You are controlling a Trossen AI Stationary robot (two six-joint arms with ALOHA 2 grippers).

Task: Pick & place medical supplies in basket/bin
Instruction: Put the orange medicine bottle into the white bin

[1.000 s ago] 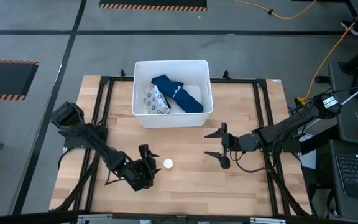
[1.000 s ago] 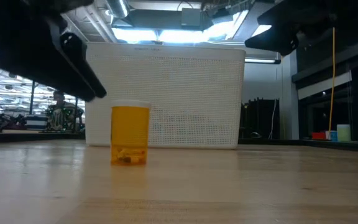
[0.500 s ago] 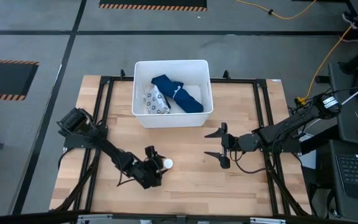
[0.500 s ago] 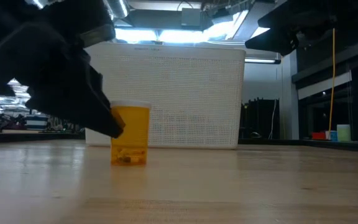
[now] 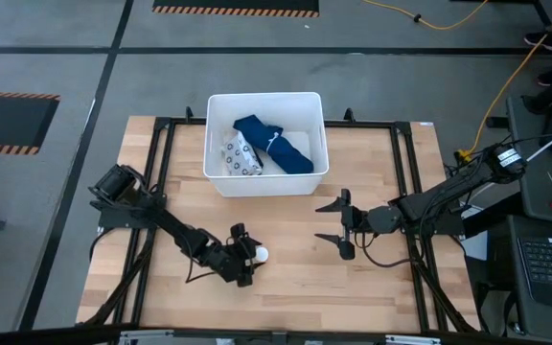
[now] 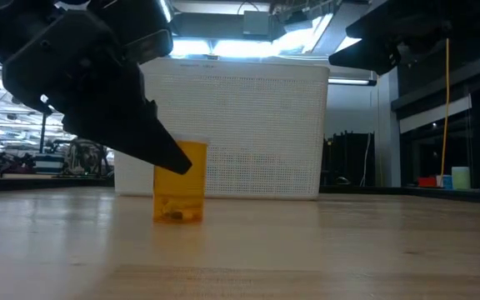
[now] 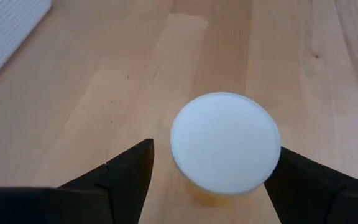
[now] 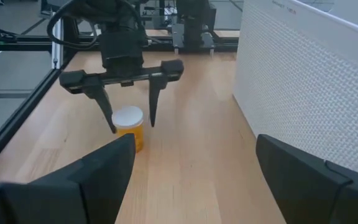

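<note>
Two supplies already lie in the white tub: the dark-blue cloth bundle and the patterned packet. Left: the white-capped amber vial (upright on the table), between the left gripper's wide jaws, ungrasped. The right gripper waits, jaws wide.

Tub at the back, bottle out front between my two grippers.

I see the tub at the table's far middle, cloth bundle and packet inside. The capped bottle stands in front, my left gripper straddling it; my right gripper hangs well to its right.
</note>
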